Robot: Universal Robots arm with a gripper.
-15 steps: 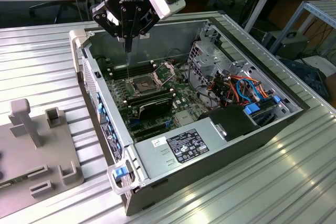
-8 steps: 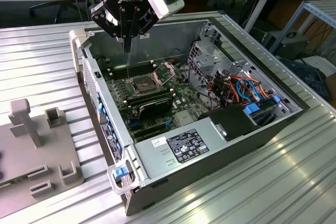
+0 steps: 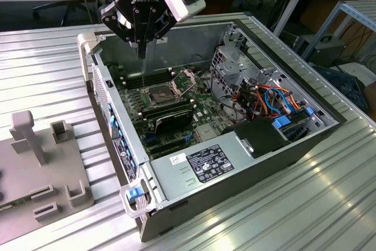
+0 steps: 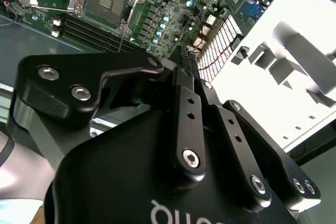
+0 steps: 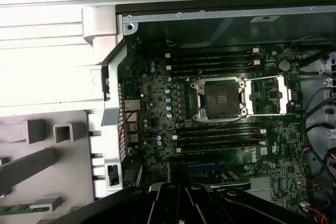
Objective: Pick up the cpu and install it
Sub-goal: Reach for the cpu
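Observation:
My gripper (image 3: 141, 54) hangs over the back left part of the open computer case (image 3: 194, 171), above the motherboard (image 3: 170, 110). Its two black fingers (image 4: 184, 85) are pressed together, shut, and nothing shows between them. The CPU socket (image 5: 221, 99) lies below and a little ahead of the fingertips. It is dark and bare inside, and its metal load frame (image 5: 268, 95) is swung open to one side. In the second wrist view the same socket (image 4: 107, 1) sits beyond the fingertips. The cpu itself is out of view.
RAM slots (image 5: 215, 64) flank the socket on both sides. A drive cage with orange and blue cables (image 3: 267, 98) and a grey power supply (image 3: 202, 163) fill the case's right and front. A grey fixture block (image 3: 38, 157) with pegs and pockets stands on the ribbed table at the exterior view's left.

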